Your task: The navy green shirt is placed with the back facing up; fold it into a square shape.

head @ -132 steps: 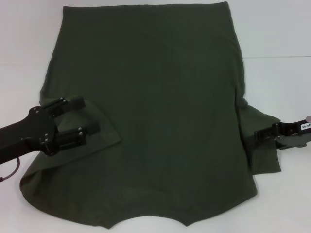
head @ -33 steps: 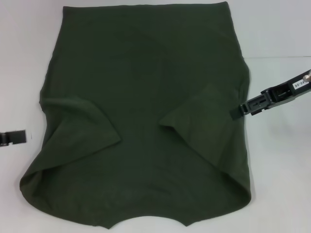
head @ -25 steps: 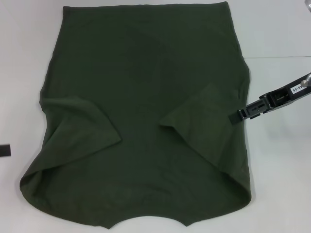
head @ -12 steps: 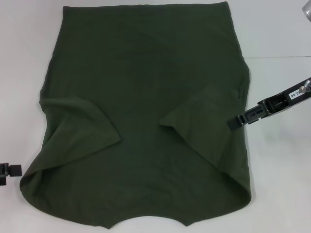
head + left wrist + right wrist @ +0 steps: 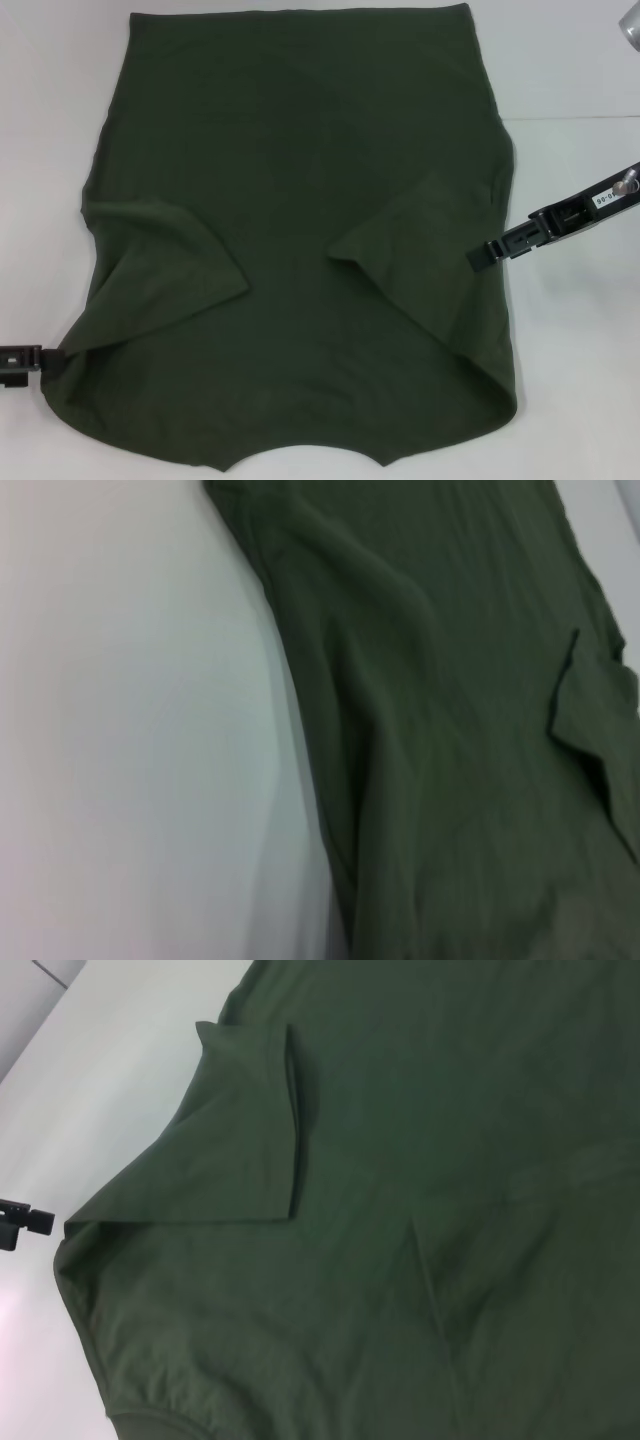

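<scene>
So the navy green shirt (image 5: 300, 240) is lying flat on the white table (image 5: 570, 80), plain side up, collar end closest to me and the hem at the far edge. Both sleeves are already flipped in over the body, so I'd say the sleeve step is done and the side folds are up next. My left end effector (image 5: 22, 358) sits down at the near-left corner, right at the shoulder edge of the fabric, with its fingers spread and not pinching anything. A bit farther out, my right end effector (image 5: 497, 250) is hovering above the right edge beside the folded sleeve, though I honestly can't tell its finger state. Next move probably calls for a clean grab on a side edge, carrying it toward the middle without dragging those sleeves loose.
</scene>
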Motion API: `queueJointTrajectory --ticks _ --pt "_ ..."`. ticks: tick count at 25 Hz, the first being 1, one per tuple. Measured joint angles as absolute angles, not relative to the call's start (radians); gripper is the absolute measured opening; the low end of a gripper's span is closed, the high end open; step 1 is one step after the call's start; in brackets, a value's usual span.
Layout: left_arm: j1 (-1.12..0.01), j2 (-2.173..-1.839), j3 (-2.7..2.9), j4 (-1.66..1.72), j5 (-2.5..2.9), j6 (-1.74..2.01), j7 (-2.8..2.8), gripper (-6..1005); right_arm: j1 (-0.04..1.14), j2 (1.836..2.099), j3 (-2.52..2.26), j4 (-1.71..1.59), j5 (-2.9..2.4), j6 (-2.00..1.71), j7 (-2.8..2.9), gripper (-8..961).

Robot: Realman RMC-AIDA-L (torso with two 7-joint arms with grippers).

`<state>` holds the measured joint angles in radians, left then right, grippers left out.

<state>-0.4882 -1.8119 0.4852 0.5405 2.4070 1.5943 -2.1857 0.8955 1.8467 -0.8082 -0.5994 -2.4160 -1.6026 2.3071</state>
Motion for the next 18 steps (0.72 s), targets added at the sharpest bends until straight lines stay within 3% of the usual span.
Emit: queueJointTrajectory --ticks 18 --pt "-0.521 -1.827 0.524 0.505 2.41 1.491 -2.196 899 0.912 1.846 -0.812 -0.598 -2.416 -1.581 2.307 946"
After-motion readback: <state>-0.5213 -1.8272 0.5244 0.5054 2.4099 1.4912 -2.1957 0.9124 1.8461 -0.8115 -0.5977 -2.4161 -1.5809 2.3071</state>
